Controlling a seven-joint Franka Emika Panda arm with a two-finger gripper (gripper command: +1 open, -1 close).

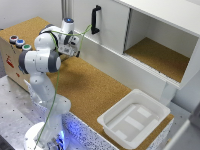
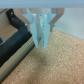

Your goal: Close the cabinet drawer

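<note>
- Worktop (image 1: 95,92): cork, matt, speckled tan, coarse-grained; the wrist view shows the granular texture.
- Box (image 1: 12,60) with coloured buttons (image 1: 20,43): light wood sides, matt; cork top; buttons look like glossy plastic.
- Robot arm (image 1: 42,62): smooth white plastic shell, slight sheen, dark joints.
- Gripper (image 2: 42,44): pale grey fingers, smooth, satin finish.
- Cupboard door (image 1: 107,20): smooth white panel; handle (image 1: 95,20) black, semi-gloss.
- Open compartment (image 1: 160,57): cork-lined floor, white walls.
- Tray (image 1: 135,120): white plastic, smooth, faintly glossy.
- Base plate (image 1: 15,115): metal, dull grey, perforated.
</note>
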